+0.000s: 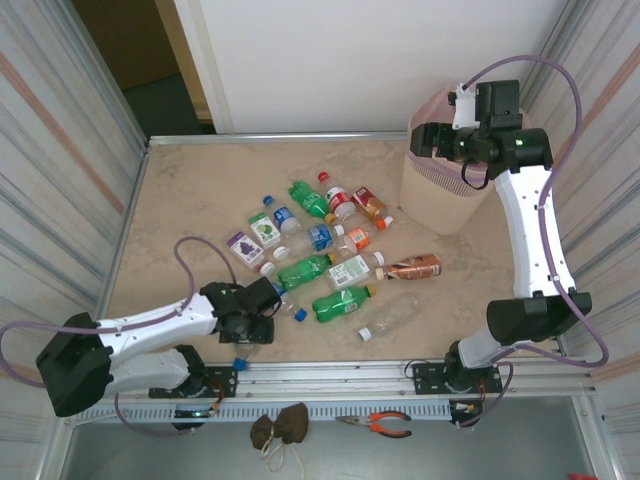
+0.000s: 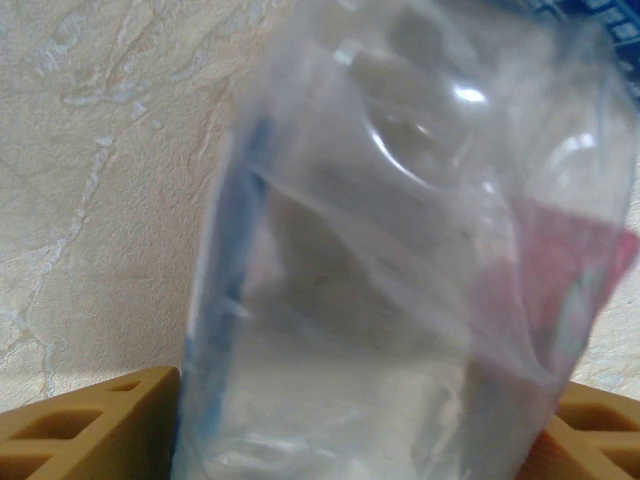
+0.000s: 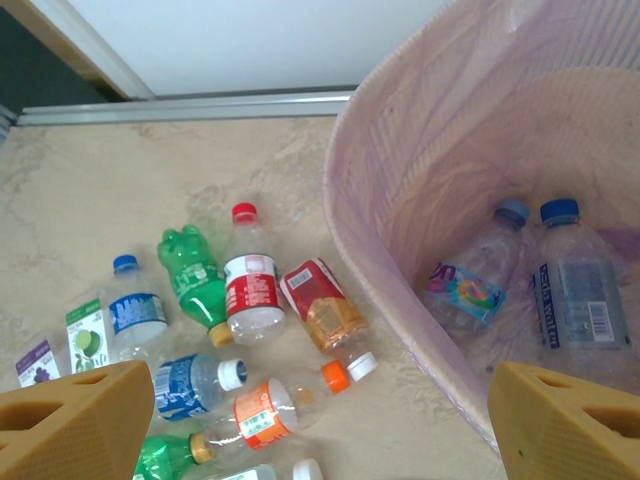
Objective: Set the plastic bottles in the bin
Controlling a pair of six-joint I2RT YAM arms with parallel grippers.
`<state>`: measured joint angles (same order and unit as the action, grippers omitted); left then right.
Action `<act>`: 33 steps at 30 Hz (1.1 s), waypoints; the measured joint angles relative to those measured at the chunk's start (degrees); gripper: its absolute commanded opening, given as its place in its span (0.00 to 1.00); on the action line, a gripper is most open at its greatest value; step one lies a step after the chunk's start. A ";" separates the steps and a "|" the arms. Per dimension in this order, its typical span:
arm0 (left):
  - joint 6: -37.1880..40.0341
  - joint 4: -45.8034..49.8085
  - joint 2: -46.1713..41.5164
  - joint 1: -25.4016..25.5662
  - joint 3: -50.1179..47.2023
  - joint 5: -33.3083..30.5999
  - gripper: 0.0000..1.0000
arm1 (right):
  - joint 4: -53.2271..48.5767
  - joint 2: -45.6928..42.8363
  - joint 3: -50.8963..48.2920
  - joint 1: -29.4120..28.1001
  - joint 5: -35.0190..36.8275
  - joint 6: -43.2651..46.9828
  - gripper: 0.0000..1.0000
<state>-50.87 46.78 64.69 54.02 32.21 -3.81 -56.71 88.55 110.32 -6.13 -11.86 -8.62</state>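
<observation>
The bottles (image 1: pixel 303 270) are lying on their sides in a loose cluster in the middle of the table (image 1: pixel 190 190). Green, clear and brown ones are mixed together, and several are touching their neighbours. Two more are resting low inside the bin (image 3: pixel 350 200), side by side. Both are clear with blue caps, one (image 3: pixel 468 282) carrying a multicoloured label and the other (image 3: pixel 577 295) a blue-grey one. The bin is standing upright at the far right of the table, near the cluster's right end.

The right gripper (image 1: pixel 438 138) is hovering over the bin's left rim. In its wrist view the jaws are standing wide apart with nothing between them.

The left gripper (image 1: pixel 262 322) is reaching low at the near left edge of the cluster, against a clear bottle (image 1: pixel 288 308) with a blue cap. In the left wrist view that bottle is showing blurred and very close, sitting between the two fingers (image 2: pixel 90 430). I cannot tell whether they are pressing on it or just flanking it.

Orange-handled pliers (image 1: pixel 378 424) are lying on the ledge in front of the arm bases.
</observation>
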 measured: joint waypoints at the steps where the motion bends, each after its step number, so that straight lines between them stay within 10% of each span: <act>1: 0.00 -0.17 0.13 0.00 -0.11 0.09 0.68 | 0.04 -0.02 0.00 -0.02 -0.02 0.00 0.86; 17: 0.07 -0.17 -2.29 -1.01 0.20 -0.79 0.52 | 1.03 -0.31 0.00 -0.55 0.02 -0.24 0.85; 33: 13.62 -2.32 -16.50 -19.23 9.29 2.89 0.52 | 3.82 -5.07 -6.73 -1.42 -5.35 -2.47 0.85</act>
<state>-37.26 44.47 48.18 34.79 41.50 -0.93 -52.88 83.48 103.59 -7.55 -17.21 -11.09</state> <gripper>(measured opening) 0.519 0.851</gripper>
